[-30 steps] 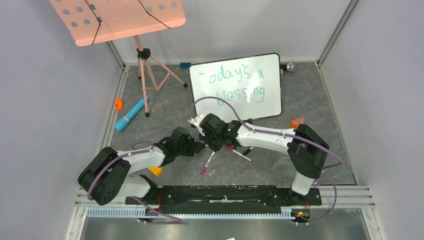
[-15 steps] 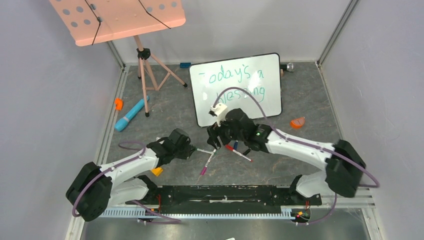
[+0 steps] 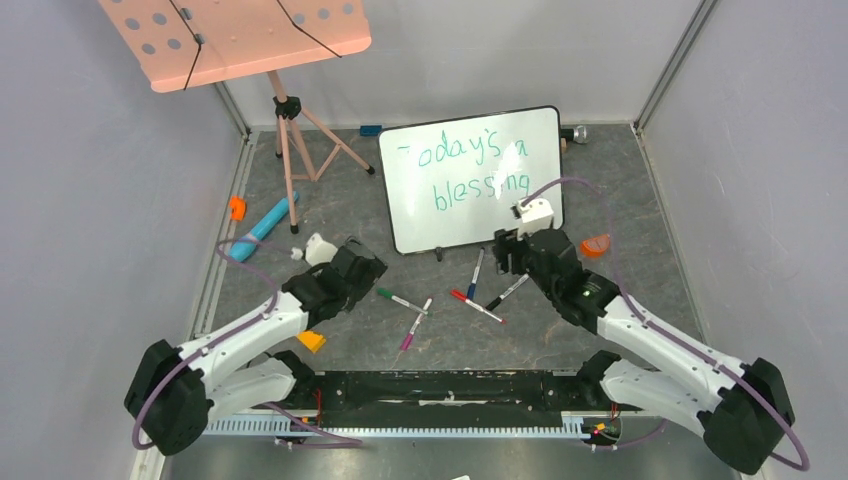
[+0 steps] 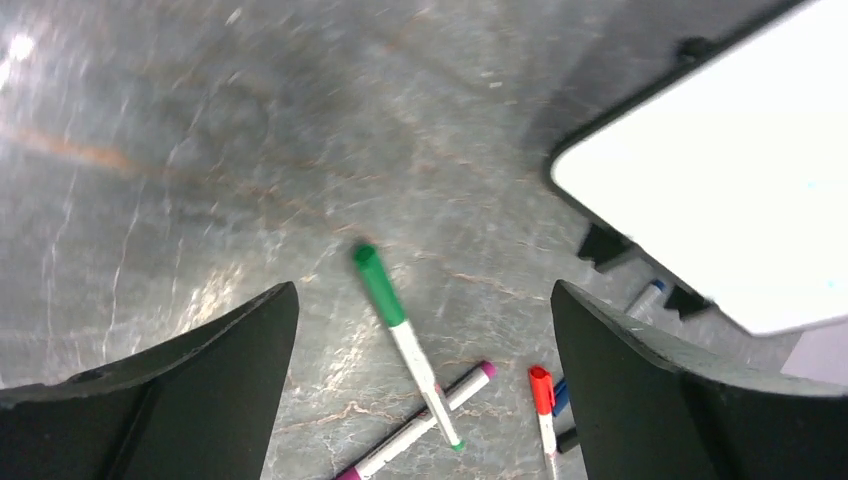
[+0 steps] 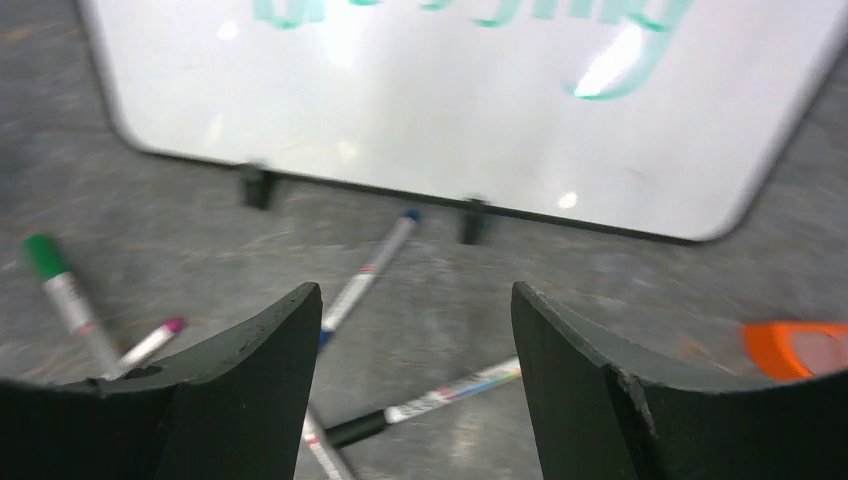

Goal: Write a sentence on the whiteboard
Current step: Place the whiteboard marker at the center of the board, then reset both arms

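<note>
Between the left gripper (image 4: 422,300) fingers – nothing; jaws spread wide, hanging over the grey table (image 4: 200,150). Green marker (image 4: 405,345) lies flat on the table under the gap, white end crossing a pink marker (image 4: 400,450). Red marker (image 4: 542,400) just beside them, toward the board

Right gripper (image 5: 415,300) jaws parted and empty too. Blue marker (image 5: 365,270) shows through the gap, lying on the table just in front of the board's feet; black marker (image 5: 420,410) nearer the wrist. Orange object (image 5: 795,350) off to the right

Top view: both grippers clear of all the pens, left one near the green marker, right one just at the board's lower right corner

Whiteboard (image 3: 410,210) stands at the far middle of the table, propped on small black feet – glossy white, rounded corners, thin black frame. Sentence (image 3: 478,186) is teal-green handwriting in two lines, "Today's a" over "blessing"; the T reads faint from above. Right wrist view only catches the bottoms of the lower line, blurred, with glare patches on the surface

Pink perforated stand tray (image 3: 240,40) on a tripod at far left, well apart from the board
</note>
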Robot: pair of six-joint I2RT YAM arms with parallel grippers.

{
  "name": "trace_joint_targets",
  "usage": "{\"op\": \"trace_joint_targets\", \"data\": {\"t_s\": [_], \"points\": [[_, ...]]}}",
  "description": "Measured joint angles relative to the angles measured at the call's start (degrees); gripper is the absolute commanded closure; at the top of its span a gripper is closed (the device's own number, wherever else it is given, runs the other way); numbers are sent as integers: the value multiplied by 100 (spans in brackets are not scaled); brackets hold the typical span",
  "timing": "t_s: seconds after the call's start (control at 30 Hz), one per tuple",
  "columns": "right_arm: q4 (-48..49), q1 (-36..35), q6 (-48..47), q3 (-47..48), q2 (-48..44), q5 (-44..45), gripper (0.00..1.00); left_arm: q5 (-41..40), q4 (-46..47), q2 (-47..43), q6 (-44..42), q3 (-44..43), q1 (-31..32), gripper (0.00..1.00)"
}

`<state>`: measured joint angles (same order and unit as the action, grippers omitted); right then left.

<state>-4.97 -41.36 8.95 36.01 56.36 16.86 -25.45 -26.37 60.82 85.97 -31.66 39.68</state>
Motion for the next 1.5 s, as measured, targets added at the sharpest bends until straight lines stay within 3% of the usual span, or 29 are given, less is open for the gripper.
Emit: {"op": "trace_joint_targets", "data": {"t_s": [0.1,0.13,0.3,0.53,0.73,0.97,1.07,1.23,1.4,1.5], "points": [[-39,490,-13,-232,-304,444,30,-48,138,-319,-1353,-212,-13,0],[-52,1119,11,-380,-413,750,30,35,402,-535,-2669,-358,-11,0],[411,2332,-7,-894,-560,1086,29,90,970,-772,-4782,-291,-13,0],[1864,2605,-601,-1963,-664,1659,30,-15,2463,-1075,-6828,557,-17,0],[3108,3244,-968,-2708,-656,1434,31,-741,4024,-1062,-7805,1432,-173,0],[5318,3303,-1484,-3547,-68,807,31,-1084,5705,-824,-8688,1985,-691,0],[6295,3303,-1637,-3547,332,551,29,-807,6312,-409,-8959,1991,-1174,0],[6789,3427,-1742,-3547,684,323,29,-146,7226,579,-9009,2065,-2046,0],[6712,3620,-1742,-3547,957,87,31,393,8478,1484,-9294,2472,-2201,0],[7259,3694,-1685,-3547,1539,122,28,533,9608,2251,-9361,2743,-2253,0]]}}
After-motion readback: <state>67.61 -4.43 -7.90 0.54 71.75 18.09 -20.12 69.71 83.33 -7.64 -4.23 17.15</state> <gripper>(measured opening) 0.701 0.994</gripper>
